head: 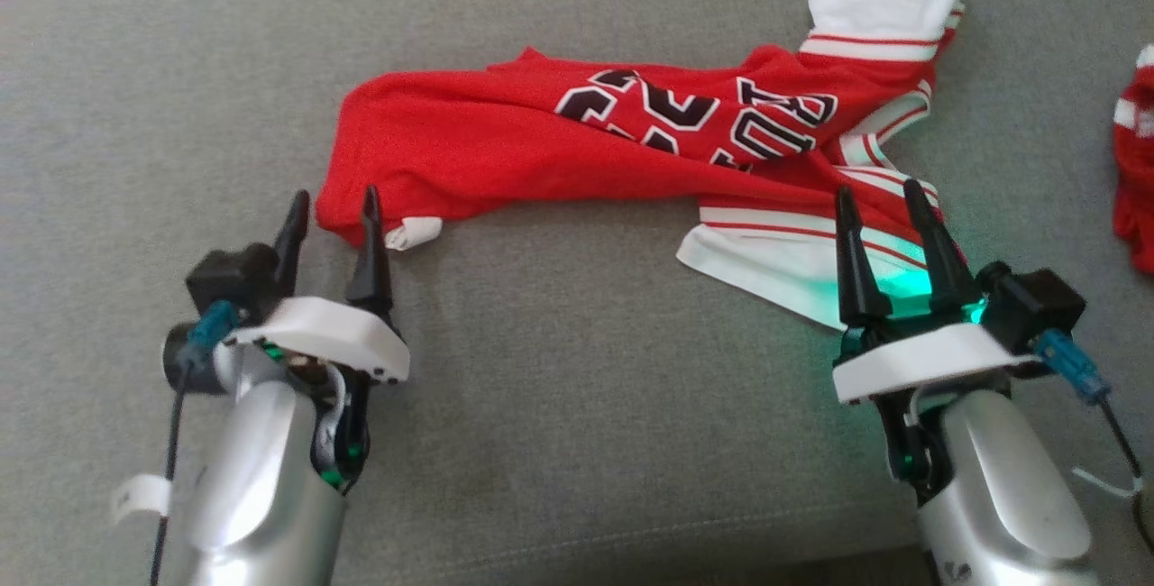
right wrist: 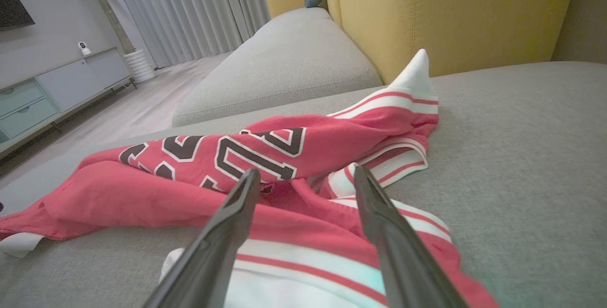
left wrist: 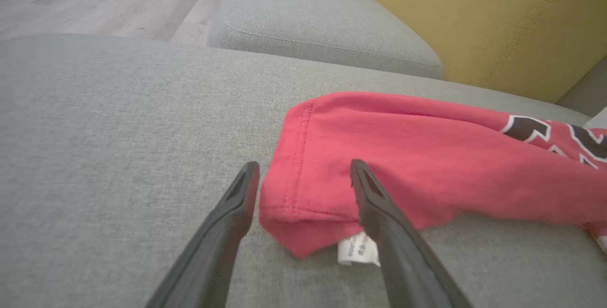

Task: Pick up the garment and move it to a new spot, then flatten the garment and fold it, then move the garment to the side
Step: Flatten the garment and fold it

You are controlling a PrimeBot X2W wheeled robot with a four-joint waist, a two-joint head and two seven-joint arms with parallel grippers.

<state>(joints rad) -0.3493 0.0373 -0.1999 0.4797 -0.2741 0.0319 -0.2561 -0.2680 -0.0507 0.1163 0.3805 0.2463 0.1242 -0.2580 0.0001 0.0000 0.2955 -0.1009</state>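
On the grey sofa seat [head: 559, 406], the red garment [head: 505, 149] lies bunched lengthwise. Left end effector [head: 334, 199] fingers apart around its hem corner, beside a white tag [head: 413, 232]. Right end effector [head: 879, 191] fingers apart over the striped trim.

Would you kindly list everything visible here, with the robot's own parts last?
garment: one, red with black lettering and white striped trim, crumpled on the seat
care label: one, white, at the garment's left corner
second cloth: one, red and white, right edge of head view, cut off
seat cushions: two, grey, one under the garment, one beyond
backrest: one, yellow, behind the cushions
floor: one, pale wood, beyond the cushions
curtains: one set, grey, far wall
sideboard: one, pale grey, by the wall
left gripper: one, dark fingers, open, at the garment's left corner
right gripper: one, dark fingers, open, over the striped end
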